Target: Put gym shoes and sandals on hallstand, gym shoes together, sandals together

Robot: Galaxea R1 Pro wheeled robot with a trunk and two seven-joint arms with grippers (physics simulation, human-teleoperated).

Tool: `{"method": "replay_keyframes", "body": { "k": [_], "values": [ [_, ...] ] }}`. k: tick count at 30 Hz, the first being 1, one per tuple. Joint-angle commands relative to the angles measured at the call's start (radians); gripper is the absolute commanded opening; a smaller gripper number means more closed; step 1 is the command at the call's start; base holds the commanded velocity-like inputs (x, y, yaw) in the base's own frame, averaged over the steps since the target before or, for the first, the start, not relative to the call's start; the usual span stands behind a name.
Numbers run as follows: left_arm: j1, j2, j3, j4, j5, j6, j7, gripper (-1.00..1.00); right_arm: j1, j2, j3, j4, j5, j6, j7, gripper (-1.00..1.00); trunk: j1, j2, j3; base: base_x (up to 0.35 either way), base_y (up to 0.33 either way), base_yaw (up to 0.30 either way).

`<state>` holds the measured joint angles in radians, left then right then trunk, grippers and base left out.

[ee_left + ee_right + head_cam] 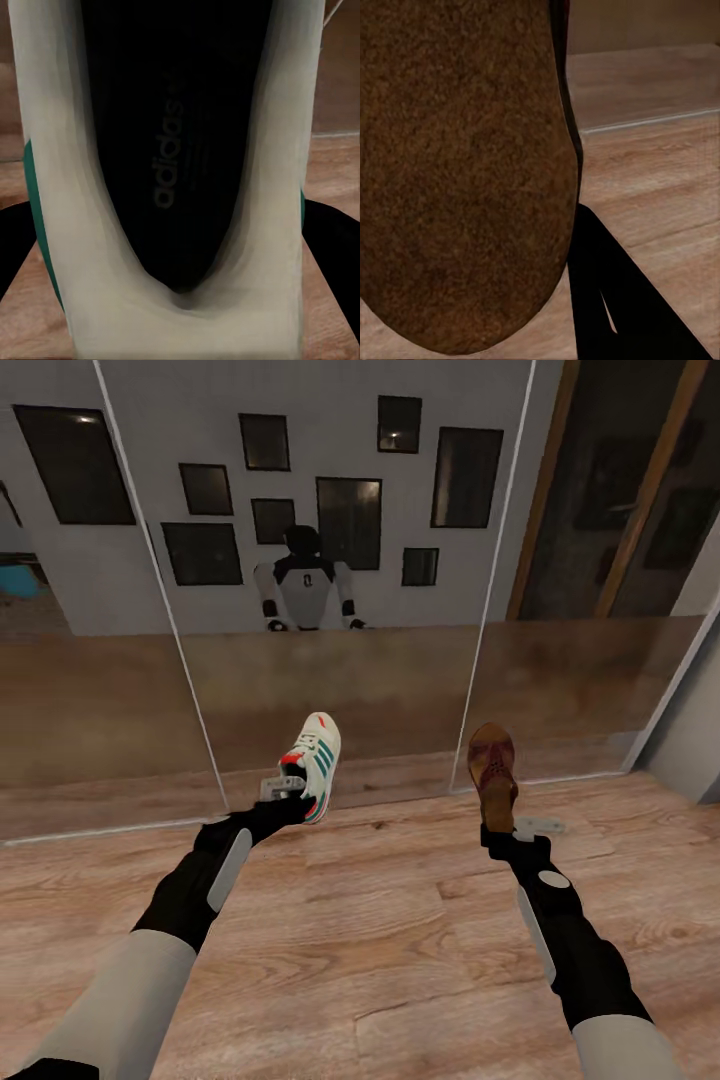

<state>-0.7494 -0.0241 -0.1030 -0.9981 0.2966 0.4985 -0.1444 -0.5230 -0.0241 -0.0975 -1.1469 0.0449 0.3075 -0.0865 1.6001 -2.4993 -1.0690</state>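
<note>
Left claw (285, 788) clamped on sneaker (314, 765), right claw (515, 826) on sandal (493, 775). Mirror doors (350, 690) close ahead. Risk: heel-only grips slip in turn, shoes drop to floor (380, 940).

The gym shoe (318, 762) looks like smooth cream leather with flat green stripes and a red-orange heel tab; its dark insole (169, 150) is matt, cloth-like, with faint printed lettering. The sandal (493, 772) reads as dark brown leather, its footbed (461, 165) rough and grainy like suede. The corridor floor (380, 950) is warm wood-grain plank with a soft satin finish. The far wardrobe doors (330, 560) are glossy mirror. The arms wear matt black and pale grey shells
</note>
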Motion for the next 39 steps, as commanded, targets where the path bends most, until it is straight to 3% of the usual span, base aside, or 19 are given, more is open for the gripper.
{"method": "replay_keyframes", "body": {
  "k": [1,3,5,6,8,10,20,22,24,25,28,39],
  "values": [
    [0.0,0.0,0.001,-0.001,0.005,0.001,0.0,-1.0,0.0,0.0,0.001,-0.002,0.001,0.007,-0.004,-1.0,0.0,0.0,-0.001,0.0,0.0,0.3],
    [0.004,-0.001,0.001,0.001,0.018,-0.018,0.001,-1.0,0.0,0.0,0.001,-0.002,0.001,0.007,-0.004,-1.0,0.0,0.0,-0.001,0.0,0.0,0.3],
    [0.031,-0.001,0.003,0.003,0.089,-0.082,0.002,-1.0,0.0,0.0,0.001,-0.002,0.001,0.007,-0.004,-1.0,0.0,0.0,-0.001,0.0,0.0,0.3],
    [0.052,0.0,0.004,0.003,0.187,-0.138,0.004,-1.0,0.0,0.0,0.001,-0.002,0.001,0.007,-0.004,-1.0,0.0,0.0,-0.001,0.0,0.0,0.3],
    [0.059,0.001,0.005,0.004,0.231,-0.158,0.005,-1.0,0.0,0.0,0.001,-0.002,0.001,0.007,-0.004,-1.0,0.0,0.0,-0.001,0.0,0.0,0.3],
    [0.062,0.001,0.004,0.004,0.249,-0.166,0.005,-1.0,0.0,0.0,0.001,-0.002,0.001,0.007,-0.004,-1.0,0.0,0.0,-0.001,0.0,0.0,0.3],
    [0.064,0.004,0.005,0.004,0.258,-0.172,0.012,-1.0,0.0,0.0,0.001,-0.002,0.001,0.007,-0.004,-1.0,0.0,0.0,-0.001,0.0,0.0,0.3],
    [0.064,0.003,0.003,0.004,0.246,-0.194,0.096,-1.0,0.0,0.0,0.001,-0.002,0.001,0.007,-0.004,-1.0,0.0,0.0,-0.001,0.0,0.0,0.299],
    [0.064,0.001,0.001,0.004,0.235,-0.259,0.228,-1.0,0.0,0.0,0.001,-0.002,0.001,0.007,-0.004,-1.0,0.0,0.0,-0.001,0.0,0.0,0.3],
    [0.064,0.0,-0.001,0.005,0.232,-0.324,0.326,-1.0,0.0,0.0,0.001,-0.002,0.001,0.007,-0.004,-1.0,0.0,0.0,-0.001,0.0,0.0,0.3],
    [0.064,-0.002,-0.011,0.006,0.231,-0.407,0.433,-1.0,0.0,0.0,0.001,-0.002,0.001,0.007,-0.004,-1.0,0.0,0.0,-0.001,0.0,0.0,0.299],
    [0.064,-0.002,-0.015,0.006,0.231,-0.422,0.454,-1.0,0.0,0.0,0.001,-0.002,0.001,0.007,-0.004,-1.0,0.0,0.0,-0.001,0.0,0.0,0.299]
  ]
}}
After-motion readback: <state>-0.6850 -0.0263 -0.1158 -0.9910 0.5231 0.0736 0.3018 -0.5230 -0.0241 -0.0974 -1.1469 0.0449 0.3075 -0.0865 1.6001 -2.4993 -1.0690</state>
